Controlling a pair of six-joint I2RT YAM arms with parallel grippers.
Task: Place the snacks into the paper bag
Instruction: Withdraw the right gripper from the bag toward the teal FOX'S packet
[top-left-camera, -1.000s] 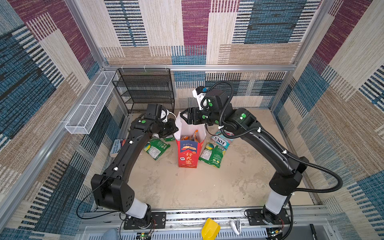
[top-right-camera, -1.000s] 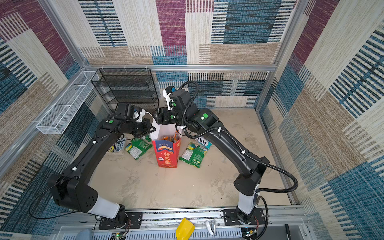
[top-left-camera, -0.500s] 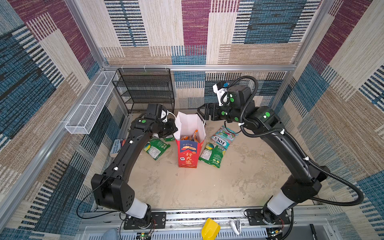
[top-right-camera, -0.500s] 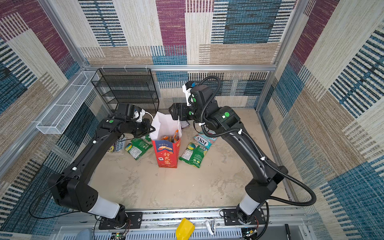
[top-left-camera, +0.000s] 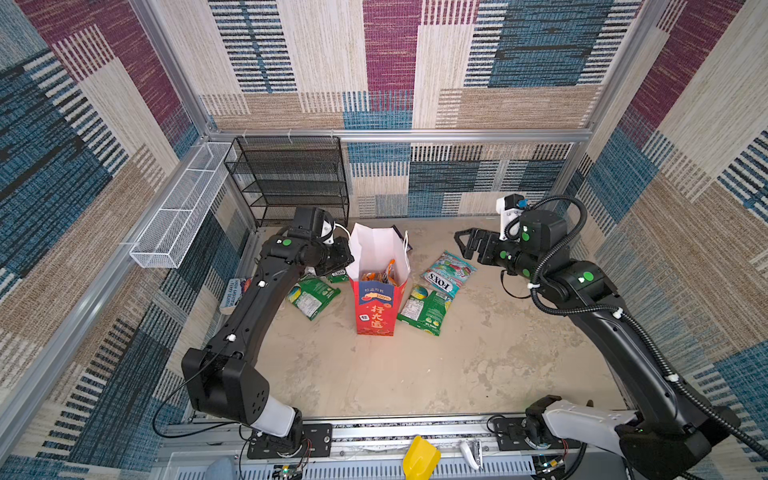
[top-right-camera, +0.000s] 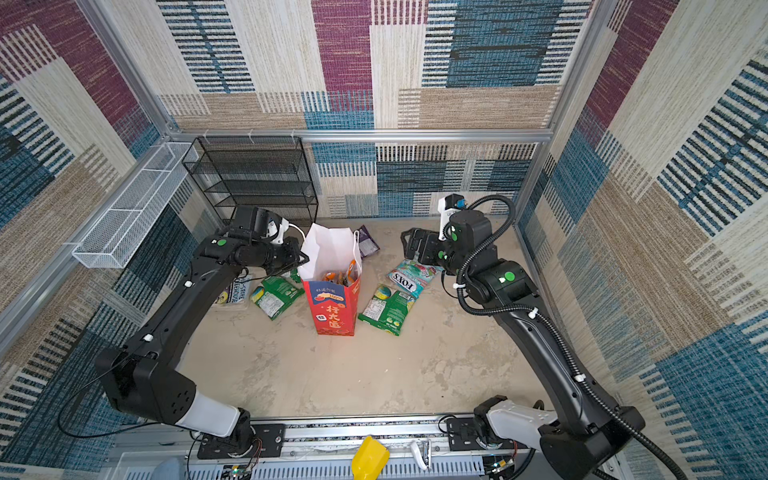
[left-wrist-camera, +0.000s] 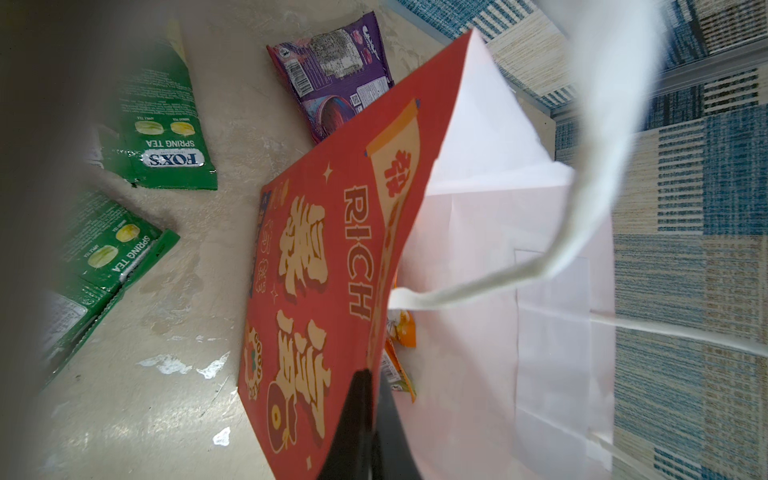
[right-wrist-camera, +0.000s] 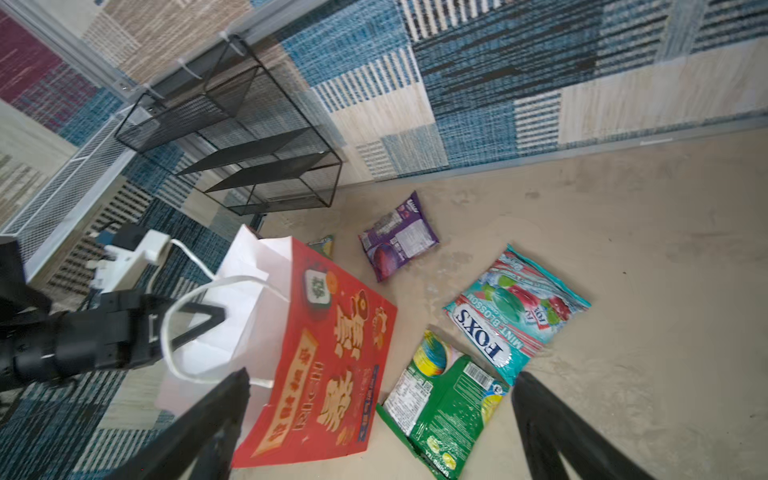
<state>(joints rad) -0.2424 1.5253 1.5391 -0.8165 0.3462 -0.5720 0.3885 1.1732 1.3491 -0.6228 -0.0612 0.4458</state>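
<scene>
Red paper bag (top-left-camera: 376, 309) stands upright in both top views, orange pouches (top-left-camera: 386, 272) inside. The right gripper (top-left-camera: 467, 245), above its mouth a second ago, has drawn back, fingers apart and empty.

Left wrist view: the left gripper (left-wrist-camera: 371, 376) pinches the bag's wall.

Right wrist view: teal pouch (right-wrist-camera: 515, 316), green pouch (right-wrist-camera: 444, 399) and purple pouch (right-wrist-camera: 397, 237) lie beside it, so more remain.

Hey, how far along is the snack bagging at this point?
Done: a few orange pouches sit inside the paper bag.
In hand: the left tool pinches the bag's rim, holding it open; the right tool is open and empty, near the teal pouch.
Left: at least five lie on the floor: teal, a green pouch beside it, two green pouches on the bag's other side, and the purple pouch.
</scene>
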